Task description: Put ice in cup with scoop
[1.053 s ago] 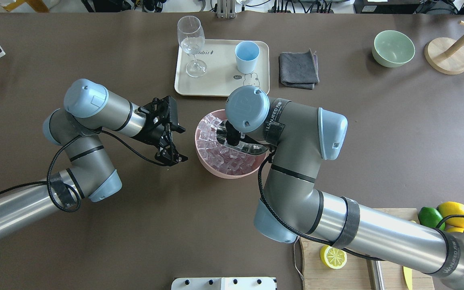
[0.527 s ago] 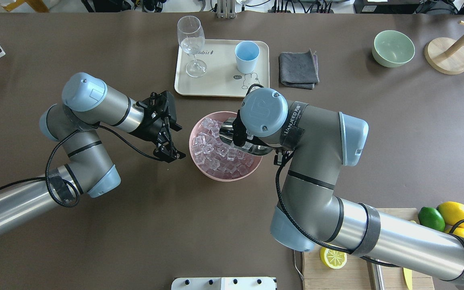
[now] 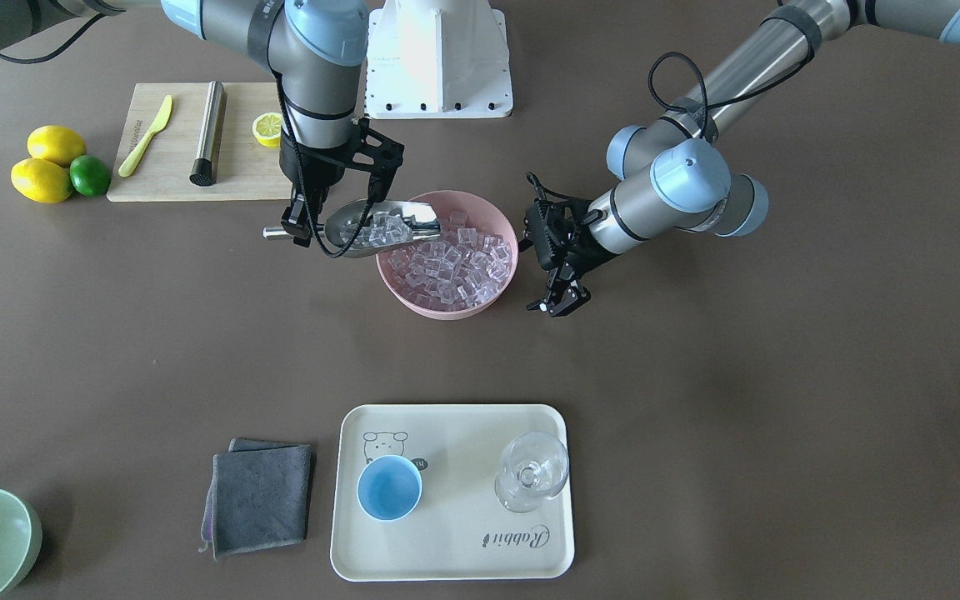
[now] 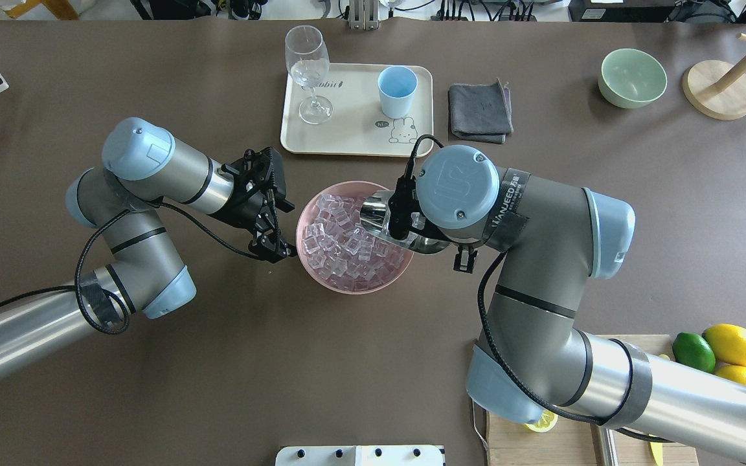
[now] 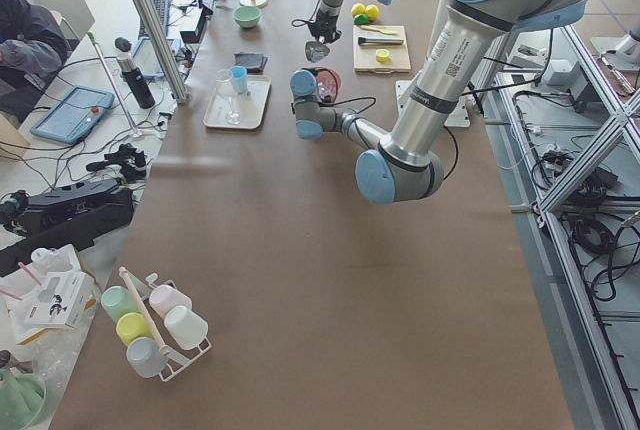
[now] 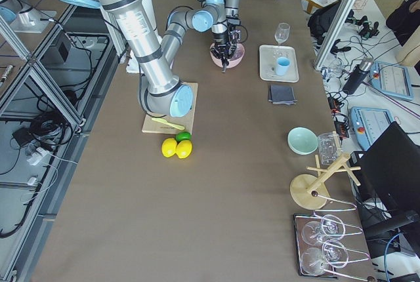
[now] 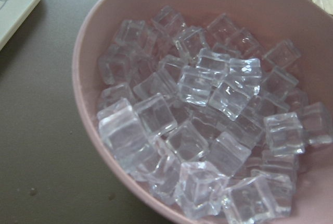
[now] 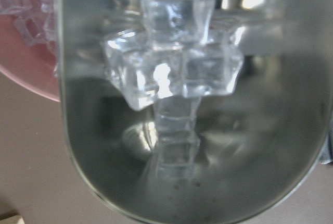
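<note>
Ice point(image 3: 447, 265) is lying heaped in a pink bowl point(image 3: 448, 312), which is sitting on the surface point(image 3: 697, 400) between the two end effectors.

Right end effector point(image 3: 298, 232):
- It is reaching down from above, fingers pressed together on the thin handle of the scoop point(image 3: 342, 218).
- The steel trough is running out sideways from it towards the bowl, roughly level and raised.
- The trough's open end is hanging over the near rim; its rounded back is lying outside the bowl.
- A cluster of clear cubes is riding in the trough. In the right wrist view they are bunching towards the mouth end, with bare steel behind them.

Left end effector point(image 3: 559, 302):
- It is hanging low just beside the bowl, on the side opposite the scoop, fingers spread and holding nothing.
- Whether a fingertip is touching the rim cannot be told.
- Its wrist camera is looking straight into the cubes.

Cup point(image 3: 389, 487):
- It is standing upright, well apart from both end effectors, on the far side of the bowl from the robot.
- It is resting on a cream tray point(image 3: 447, 554), and its blue inside is showing no cubes.
- A stemmed glass point(image 3: 532, 479) is sharing the tray.
- A grey cloth point(image 3: 262, 497) is lying beside the tray, on the right end effector's side.
</note>
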Robot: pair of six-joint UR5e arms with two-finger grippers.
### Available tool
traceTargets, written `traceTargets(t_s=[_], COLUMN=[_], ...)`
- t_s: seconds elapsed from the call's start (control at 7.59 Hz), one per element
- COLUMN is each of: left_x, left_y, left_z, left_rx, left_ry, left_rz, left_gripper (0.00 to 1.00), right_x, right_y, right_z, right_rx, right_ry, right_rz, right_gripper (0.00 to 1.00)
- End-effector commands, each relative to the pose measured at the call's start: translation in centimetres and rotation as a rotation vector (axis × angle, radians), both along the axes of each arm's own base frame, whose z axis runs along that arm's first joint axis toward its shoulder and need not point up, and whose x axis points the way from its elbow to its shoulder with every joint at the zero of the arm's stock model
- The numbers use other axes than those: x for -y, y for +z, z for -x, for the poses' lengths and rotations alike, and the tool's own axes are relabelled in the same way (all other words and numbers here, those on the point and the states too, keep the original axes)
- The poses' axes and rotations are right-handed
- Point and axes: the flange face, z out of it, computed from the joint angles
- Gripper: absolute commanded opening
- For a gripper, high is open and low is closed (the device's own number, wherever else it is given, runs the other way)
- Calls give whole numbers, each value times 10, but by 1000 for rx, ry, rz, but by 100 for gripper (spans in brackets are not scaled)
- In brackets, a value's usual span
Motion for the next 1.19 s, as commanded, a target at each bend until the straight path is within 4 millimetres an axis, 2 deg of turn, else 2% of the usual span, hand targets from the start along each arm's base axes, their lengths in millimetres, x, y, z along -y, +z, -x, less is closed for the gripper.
traceTargets(t_s=[0.0,0.26,0.4,0.53,0.66,0.79,1.05], left_x=[-8,-8,-7,-1,8,3,12], left_y=[-2,2,2,-3,-15,-20,-2], left_z=[-7,-6,-6,3,25,56,141], left_rx=[-4,-1,2,-4,19,83,272], left_ry=[22,27,25,11,-17,-39,-131], left_rz=[-42,-62,-59,-61,-46,0,162], left_gripper=[98,98,98,98,98,98,98], right_x=[53,101,134,167,194,219,232], right_y=[1,24,42,49,51,46,35], right_z=[-59,-99,-112,-114,-114,-119,-113], right_rx=[87,122,141,140,121,98,30], right_ry=[72,129,174,222,247,280,309], right_rz=[100,267,396,522,618,695,827], right_gripper=[0,0,0,0,0,0,0])
